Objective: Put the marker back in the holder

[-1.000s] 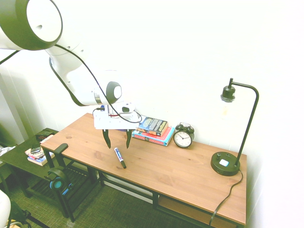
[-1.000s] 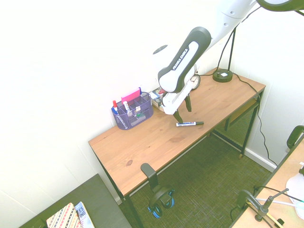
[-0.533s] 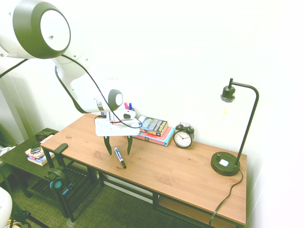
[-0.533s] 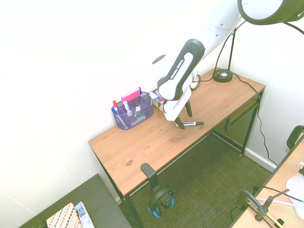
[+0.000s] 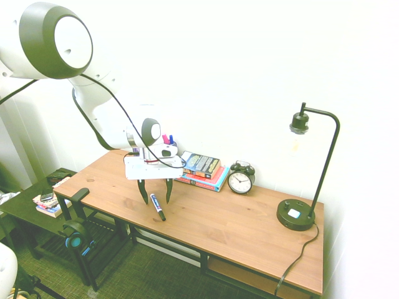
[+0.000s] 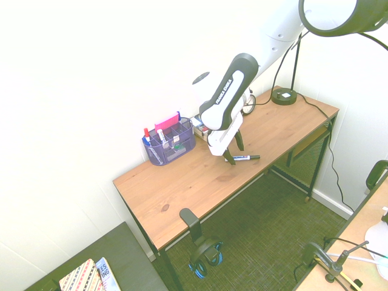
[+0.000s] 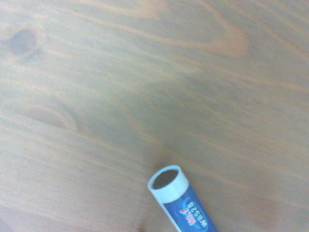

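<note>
The marker [image 5: 157, 206] lies flat on the wooden desk [image 5: 237, 224], close to the front edge, its white barrel with the blue label band pointing toward the arm and its black cap pointing away toward the desk's front. The gripper [image 5: 154, 191] hangs just above the barrel end of it, aimed steeply downward, with its two dark fingers spread wide apart and the marker's white end between them; it grips nothing. In the first exterior view the fingers stand on either side of the marker's white end, their tips near the desk surface but not seen to touch the marker. The second exterior view shows the same: the gripper [image 6: 231, 150] low over the desk, the marker [image 6: 242, 158] stretching out from beneath it toward the lamp side. The wrist view shows the marker's [image 7: 181, 201] round white end and blue label close up against the wood grain. The holder [image 6: 170, 143], a purple mesh organizer with several pens standing in it, sits at the back of the desk by the wall, well apart from the marker, beside a stack of books [image 5: 202, 170].
</note>
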`<state>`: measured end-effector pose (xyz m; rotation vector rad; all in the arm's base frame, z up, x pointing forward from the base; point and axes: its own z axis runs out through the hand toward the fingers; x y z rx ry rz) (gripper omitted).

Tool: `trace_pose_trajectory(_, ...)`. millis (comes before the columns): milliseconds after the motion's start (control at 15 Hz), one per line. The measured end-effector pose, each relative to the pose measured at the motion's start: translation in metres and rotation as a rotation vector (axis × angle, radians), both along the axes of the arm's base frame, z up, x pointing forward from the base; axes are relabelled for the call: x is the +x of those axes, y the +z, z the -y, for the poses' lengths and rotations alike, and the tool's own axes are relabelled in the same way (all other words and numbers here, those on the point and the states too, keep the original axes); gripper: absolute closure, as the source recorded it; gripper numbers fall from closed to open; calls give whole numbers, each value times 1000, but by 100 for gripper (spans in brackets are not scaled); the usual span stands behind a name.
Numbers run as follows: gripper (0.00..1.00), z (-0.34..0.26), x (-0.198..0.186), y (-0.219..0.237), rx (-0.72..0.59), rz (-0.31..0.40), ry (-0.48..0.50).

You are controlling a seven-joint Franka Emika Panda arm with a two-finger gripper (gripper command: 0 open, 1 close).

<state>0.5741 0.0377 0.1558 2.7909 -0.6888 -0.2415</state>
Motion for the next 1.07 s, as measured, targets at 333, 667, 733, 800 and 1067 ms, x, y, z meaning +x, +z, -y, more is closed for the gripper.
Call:
trace_pose_trajectory(333,100,1,0,-2,1,-3,-6)
trace_pose_trajectory(667,100,2,-1,-3,0,-8,-10)
trace_pose_trajectory(733,100,2,-1,-3,0,-11,-12)
trace_pose_trajectory(800,100,2,0,-4,1,-14,-14)
trace_pose_trajectory(1067,100,2,4,-4,0,-30,-20)
